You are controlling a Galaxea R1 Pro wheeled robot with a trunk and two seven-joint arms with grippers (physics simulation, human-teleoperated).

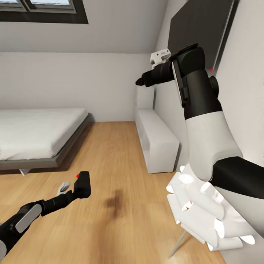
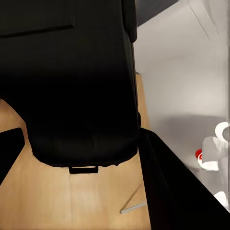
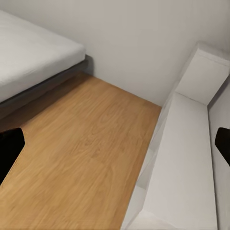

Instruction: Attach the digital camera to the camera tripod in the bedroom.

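Nearest me, my left gripper (image 1: 79, 185) is clamped on the camera (image 1: 83, 184), which I carry low over the wood floor (image 1: 121, 176) with its red button (image 1: 77, 176) facing up. In the left wrist view the camera body (image 2: 72, 81) sits between the fingers (image 2: 177, 191), so the hold looks firm, though I cannot judge how deep the bite is.

Just beside my right side stands a white lamp with a grey metal leg (image 1: 178, 242). It is close to my right forearm, and I think a careless swing or turn of the base could knock it.

My right arm is raised toward the wall, and its gripper (image 1: 140, 81) points at the far corner. The right wrist view catches only the dark edges of its fingers, spread wide with nothing between them.

Farther off are the bed (image 1: 36, 135) against the far wall and a white shelf (image 1: 156, 137) below the TV (image 1: 201, 29). I have not spotted the tripod here, so I would need to turn to find it. Turning fast risks jolting the camera loose.
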